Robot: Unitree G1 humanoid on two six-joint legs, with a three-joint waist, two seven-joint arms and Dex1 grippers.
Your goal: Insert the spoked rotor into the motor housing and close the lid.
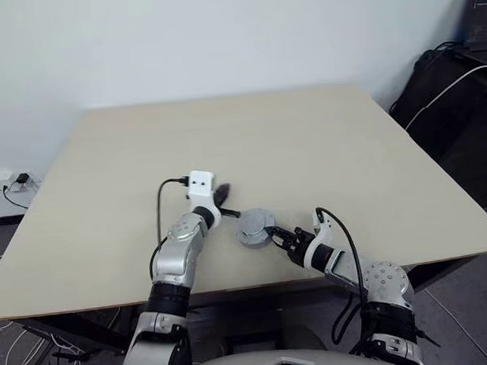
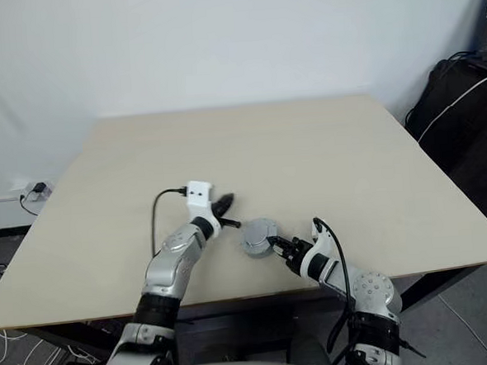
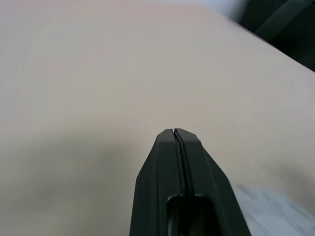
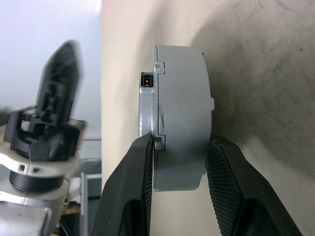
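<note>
We are holding the closed motor housing (image 4: 179, 115) at the near middle of the table (image 1: 307, 137), with our right gripper (image 4: 179, 167) pinching its silver-grey body edgewise, one black finger on each flat face. We judge that this grip is keeping the assembly steady, perhaps lifted a little off the wood, so that the seam can be checked or pressed home. Our left gripper (image 1: 221, 195) is hovering just beside the housing on its left, its two fingers pressed together on nothing, pointing out across the table; it is standing apart from the part, and we judge it is free to push on the lid if that is needed. From the head views the housing is showing as a small round grey puck with a raised middle on its upper face. In the right wrist view it is looking like a thick drum with a thinner plate seated against one side, a fine seam running between them and a small dark socket at the rim. We cannot tell whether the spoked rotor is inside, though the lid appears seated
</note>
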